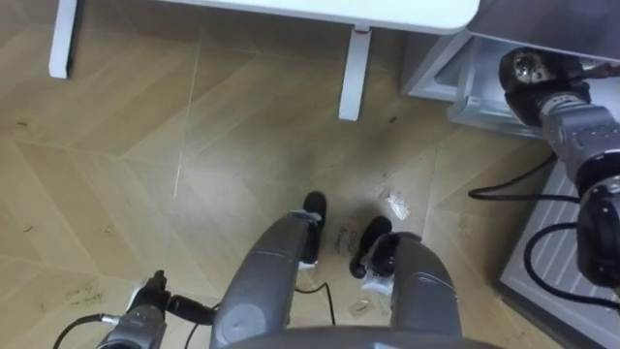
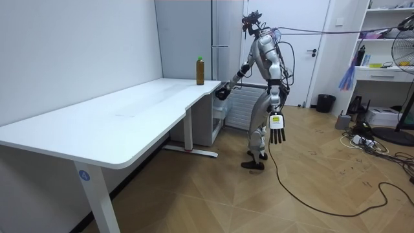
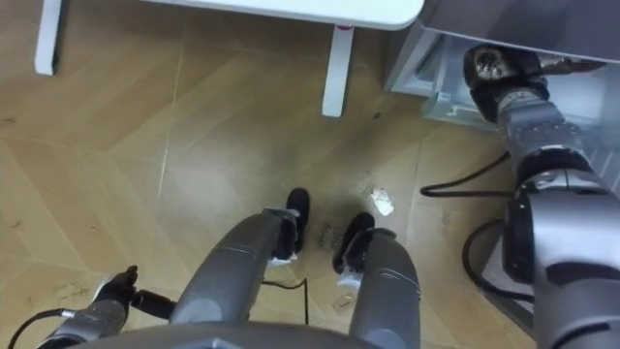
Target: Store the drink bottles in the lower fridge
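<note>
A brown drink bottle with a green cap [image 2: 200, 71] stands upright on the far corner of a long white tabletop [image 2: 129, 116], beside a tall grey fridge [image 2: 226, 29]. The robot stands at that end. Its right hand [image 2: 222, 92] reaches low by the tabletop corner, below the bottle; its fingers are curled, but whether they are fully closed cannot be told. Its left hand [image 2: 277, 133] hangs straight-fingered, empty.

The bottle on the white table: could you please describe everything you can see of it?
The bottle is slim and brownish with a green cap. It stands upright near the far corner of the white table, in front of the grey fridge. Only the tabletop touches it; the robot's right hand is lower, by the table's edge, apart from it.
</note>
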`<state>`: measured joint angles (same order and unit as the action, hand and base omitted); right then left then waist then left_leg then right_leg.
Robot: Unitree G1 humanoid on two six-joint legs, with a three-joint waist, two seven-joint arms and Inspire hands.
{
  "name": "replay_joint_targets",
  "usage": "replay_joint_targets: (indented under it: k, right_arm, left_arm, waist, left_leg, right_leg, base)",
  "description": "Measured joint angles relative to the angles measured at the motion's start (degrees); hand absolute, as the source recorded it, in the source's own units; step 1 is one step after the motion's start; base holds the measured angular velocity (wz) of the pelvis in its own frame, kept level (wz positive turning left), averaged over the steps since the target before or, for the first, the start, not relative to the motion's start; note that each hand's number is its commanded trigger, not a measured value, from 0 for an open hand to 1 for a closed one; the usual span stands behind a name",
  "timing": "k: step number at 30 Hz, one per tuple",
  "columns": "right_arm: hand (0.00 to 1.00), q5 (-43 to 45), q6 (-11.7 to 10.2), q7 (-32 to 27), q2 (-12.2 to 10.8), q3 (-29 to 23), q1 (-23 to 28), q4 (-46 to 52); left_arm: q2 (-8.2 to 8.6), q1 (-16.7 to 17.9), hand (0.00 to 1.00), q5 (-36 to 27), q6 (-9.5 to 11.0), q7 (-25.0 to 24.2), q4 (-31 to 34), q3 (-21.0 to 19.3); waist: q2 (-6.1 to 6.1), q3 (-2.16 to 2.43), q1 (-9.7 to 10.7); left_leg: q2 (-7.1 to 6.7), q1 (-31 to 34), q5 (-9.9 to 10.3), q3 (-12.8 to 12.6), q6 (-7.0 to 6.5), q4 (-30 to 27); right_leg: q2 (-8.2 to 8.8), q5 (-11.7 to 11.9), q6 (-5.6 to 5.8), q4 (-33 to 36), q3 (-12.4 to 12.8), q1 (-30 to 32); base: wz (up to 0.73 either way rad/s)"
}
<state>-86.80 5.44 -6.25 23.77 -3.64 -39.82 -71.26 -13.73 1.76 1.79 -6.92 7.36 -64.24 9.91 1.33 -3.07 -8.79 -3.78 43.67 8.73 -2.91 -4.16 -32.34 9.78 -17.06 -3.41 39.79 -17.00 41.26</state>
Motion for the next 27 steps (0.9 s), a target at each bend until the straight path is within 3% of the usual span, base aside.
replay_joint_targets:
  k: [12, 27]
  right_arm:
    - [0.0, -0.09, -0.55, -4.91, 3.35, -0.04, -1.58, -0.06]
    - [0.0, 0.51, -0.74, -7.66, 3.6, -0.04, -1.85, 0.01]
  left_arm:
    - [-0.37, -0.22, 0.0, 0.07, 1.03, 1.07, 0.16, 1.03]
    - [-0.35, -0.28, 0.0, 0.04, 1.0, 1.06, 0.21, 2.49]
  waist:
    - [-0.34, 0.05, -0.74]
    - [-1.16, -0.25, -0.93]
  left_leg:
    - [-0.04, 0.52, -0.06, -0.74, 0.02, 0.54]
    - [-0.16, 0.41, -0.05, -1.1, 0.02, 0.24]
  right_leg:
    - [0.48, -0.08, -0.26, -0.01, -0.21, 0.91]
    - [1.04, -0.85, -0.44, 1.29, -0.32, 1.0]
  base:
    - [0.0]
    - [0.01]
